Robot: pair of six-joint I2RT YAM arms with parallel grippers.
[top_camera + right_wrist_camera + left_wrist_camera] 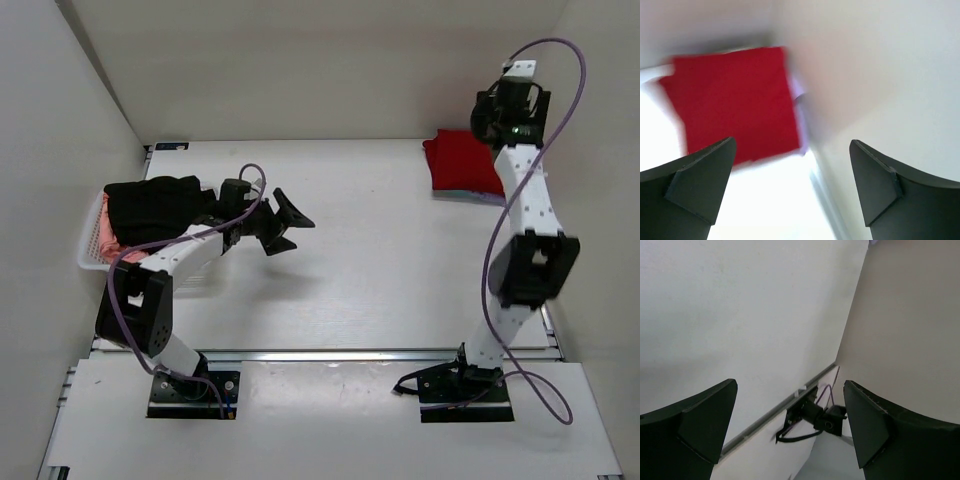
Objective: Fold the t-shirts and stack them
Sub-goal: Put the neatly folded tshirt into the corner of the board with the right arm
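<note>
Fingers point(700, 425) spread wide on left gripper point(288, 228) and right gripper point(792, 141), nothing held.
Folded red t-shirt point(462, 162) at table's point(380, 280) far right corner, atop lavender t-shirt point(480, 197); black t-shirt point(155, 205) draped over white basket point(88, 258) at left, pink t-shirt point(103, 240) inside.

Wide open room over the middle of the table point(400, 260), near to far. Blocked at the left by the white basket point(90, 258) heaped with a black shirt point(150, 205). Blocked at far right by the folded red shirt point(462, 165). Shut in by walls point(60, 120) on three sides.
</note>
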